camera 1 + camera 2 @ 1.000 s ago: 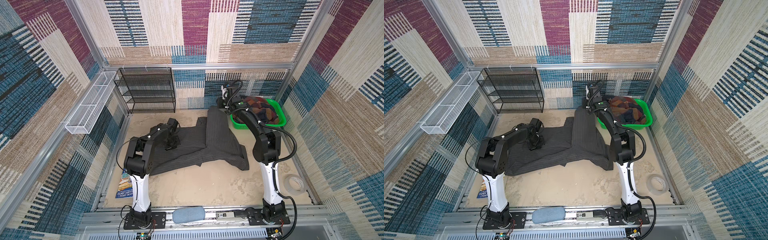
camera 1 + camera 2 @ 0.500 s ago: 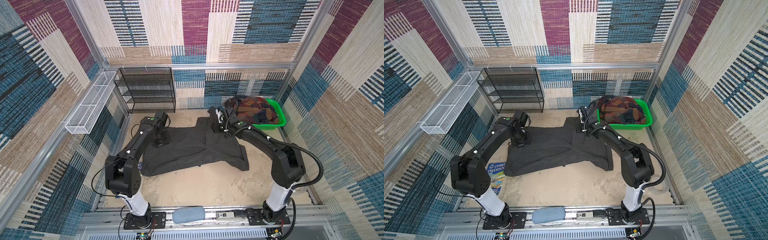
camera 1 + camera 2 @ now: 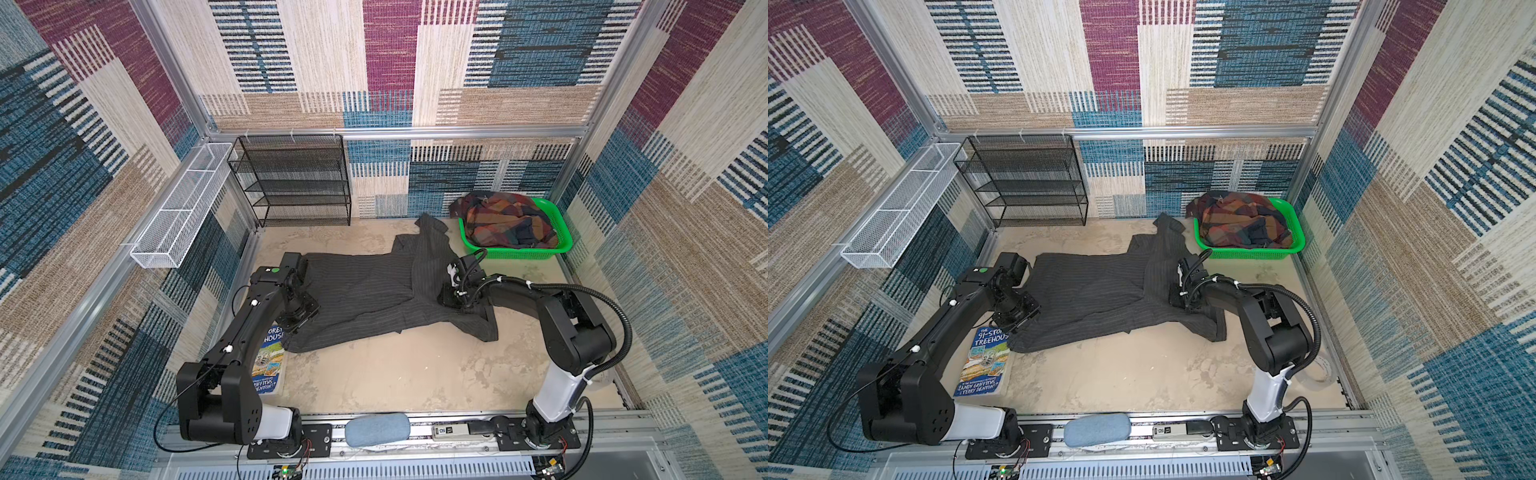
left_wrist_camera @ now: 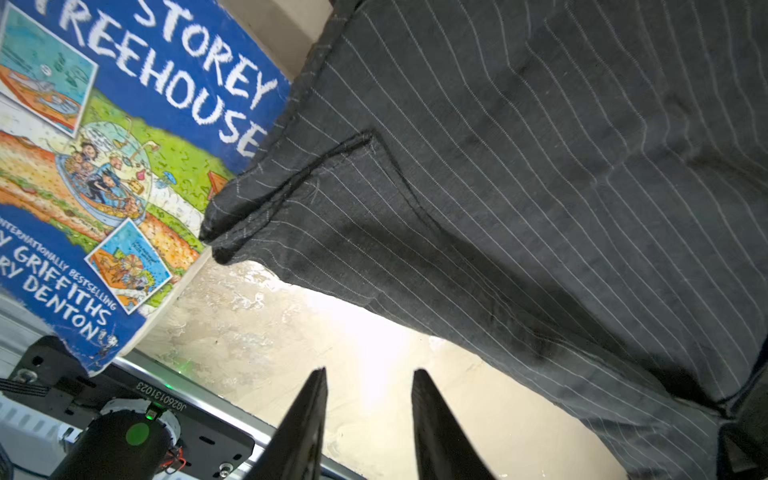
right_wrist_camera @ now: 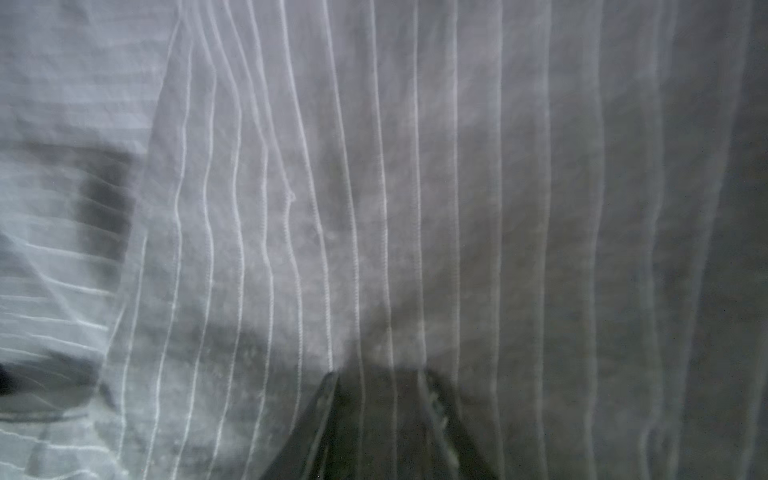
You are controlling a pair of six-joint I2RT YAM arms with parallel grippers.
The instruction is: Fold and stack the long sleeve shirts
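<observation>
The dark pinstriped long sleeve shirt (image 3: pixel 365 291) (image 3: pixel 1096 291) lies spread across the table, one sleeve running back toward the basket. The plaid shirt (image 3: pixel 507 222) (image 3: pixel 1241 224) is heaped in the green basket (image 3: pixel 519 252). My left gripper (image 3: pixel 291 324) (image 4: pixel 368 372) hovers open over bare table beside the shirt's front left corner (image 4: pixel 232 232), with nothing between its fingers. My right gripper (image 3: pixel 446 299) (image 5: pixel 380 374) presses down into the shirt's right side. Its fingers stand apart, and striped cloth (image 5: pixel 415 166) fills that view.
A blue book (image 3: pixel 268 365) (image 4: pixel 104 145) lies at the front left, partly under the shirt's corner. A black wire rack (image 3: pixel 295 183) stands at the back. A white wire basket (image 3: pixel 178 212) hangs on the left wall. A grey-blue pad (image 3: pixel 376 430) sits on the front rail.
The left gripper opened and moved from the shirt's far left edge to its front left corner. The right gripper came from beside the basket down onto the shirt's right side, its jaws narrowing.
</observation>
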